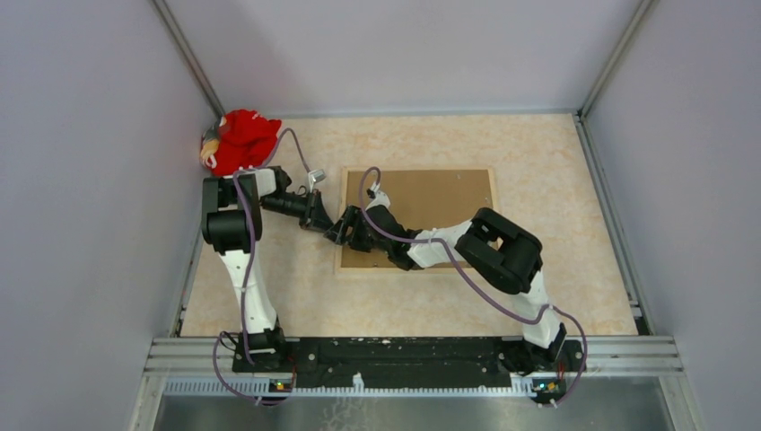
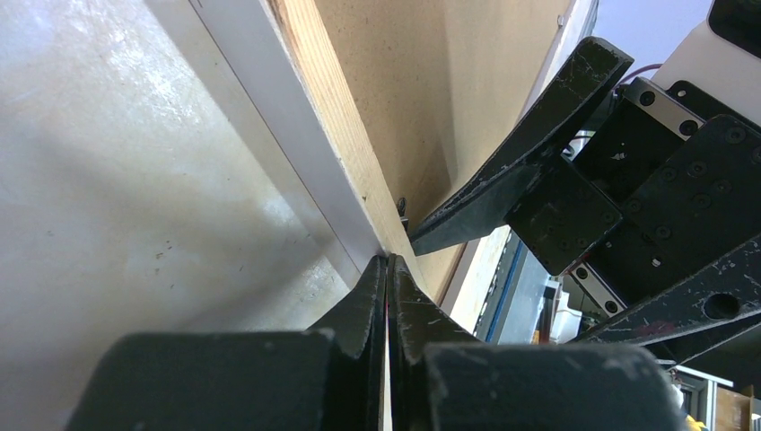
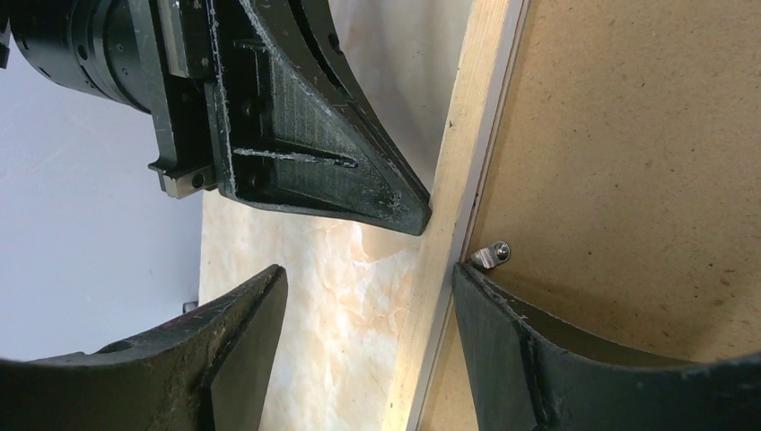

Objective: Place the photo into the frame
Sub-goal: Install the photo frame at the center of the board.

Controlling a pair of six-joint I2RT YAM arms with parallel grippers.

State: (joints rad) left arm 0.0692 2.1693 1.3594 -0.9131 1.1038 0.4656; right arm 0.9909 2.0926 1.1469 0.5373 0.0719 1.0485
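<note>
The frame [image 1: 418,170] lies face down on the table with a brown backing board [image 1: 431,197] in its recess. The photo is not in view. My left gripper [image 1: 337,232] is shut, its tips [image 2: 389,260] pressed against the outer side of the frame's left rail [image 2: 314,108]. My right gripper [image 1: 354,235] is open and straddles that same wooden rail [image 3: 458,180]. Its midpoint [image 3: 368,274] hangs over the table, one finger [image 3: 502,341] rests on the board [image 3: 628,135] beside a small metal tab [image 3: 492,254], and the other stays outside the frame.
A red cloth figure [image 1: 240,139] lies at the back left corner of the marbled table [image 1: 556,180]. Grey walls close in three sides, and a metal rail [image 1: 413,355] runs along the near edge. The two grippers stand very close together, with the left finger [image 3: 341,153] just above the right jaws.
</note>
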